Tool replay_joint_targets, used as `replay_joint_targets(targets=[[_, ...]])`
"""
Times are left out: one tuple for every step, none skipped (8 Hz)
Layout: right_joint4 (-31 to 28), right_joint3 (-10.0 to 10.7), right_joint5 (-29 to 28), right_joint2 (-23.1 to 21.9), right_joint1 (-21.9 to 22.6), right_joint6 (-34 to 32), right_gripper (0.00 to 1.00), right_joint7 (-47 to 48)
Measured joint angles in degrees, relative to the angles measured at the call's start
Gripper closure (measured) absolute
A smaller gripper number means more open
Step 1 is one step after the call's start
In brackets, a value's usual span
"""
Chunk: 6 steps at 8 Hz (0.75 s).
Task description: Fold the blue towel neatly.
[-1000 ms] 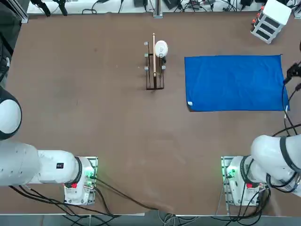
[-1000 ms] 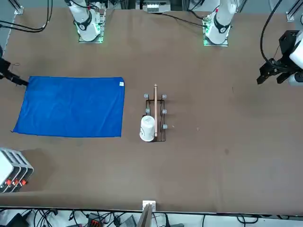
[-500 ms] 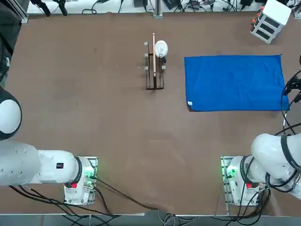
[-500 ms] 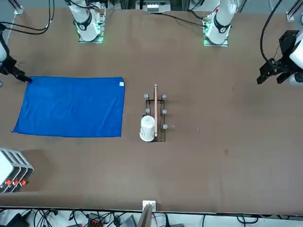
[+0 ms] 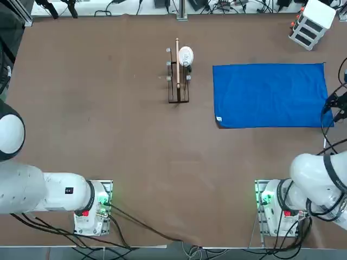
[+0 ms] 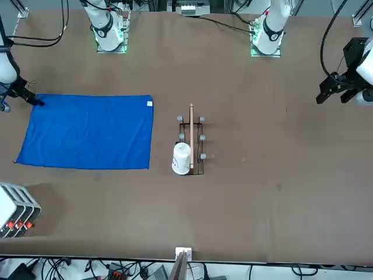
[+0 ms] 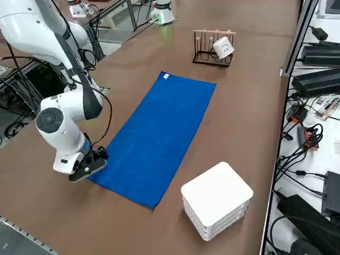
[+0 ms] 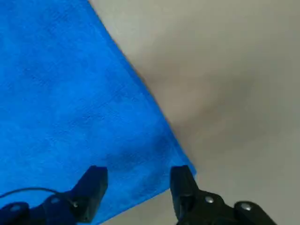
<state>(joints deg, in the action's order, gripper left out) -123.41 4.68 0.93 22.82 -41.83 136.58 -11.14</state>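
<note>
nearest the robot, the tabletop (image 5: 135,157) held the right arm (image 7: 58,114), which reached along the right edge. its gripper (image 8: 139,171) stood wide, with nothing between its fingers, over the near right corner of the blue towel (image 5: 271,96). one finger was right by the tip of that corner and the other was over the cloth further in; whether either touched it, i could not tell.

the towel lay spread flat and unfolded, a single rectangle toward the tabletop's right edge, with a small white tag (image 5: 219,118) at its near left corner.

the step in hand looked to be picking up that corner to start the first fold. to do it well, the fingers needed to come down either side of a small pinch of cloth, just in from the tip, low enough to catch thin fabric without scraping the table. closing slowly would have let the cloth gather; closing too high would have slid off. after that, a low, steady carry to a matching corner seemed best, since one corner lifted alone could drag the rest askew.

further off, left of the towel, stood a wire rack (image 5: 178,101) with a white mug (image 5: 186,56) on it. a white crate (image 5: 313,25) sat by the far right corner, apart from the towel.
</note>
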Motion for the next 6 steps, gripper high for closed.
replay_joint_targets(targets=[[0.00, 0.00, 0.00, 0.25, -0.70, 0.55, 0.18, 0.00], [0.01, 0.01, 0.01, 0.49, -1.54, 1.33, 0.18, 0.00], [0.01, 0.01, 0.02, 0.78, -2.09, 1.81, 0.18, 0.00], [0.01, 0.01, 0.02, 0.98, -2.40, 1.93, 0.19, 0.01], [0.01, 0.01, 0.02, 1.05, -2.55, 1.93, 0.19, 0.02], [0.01, 0.00, 0.02, 1.22, -2.62, 1.92, 0.19, 0.06]])
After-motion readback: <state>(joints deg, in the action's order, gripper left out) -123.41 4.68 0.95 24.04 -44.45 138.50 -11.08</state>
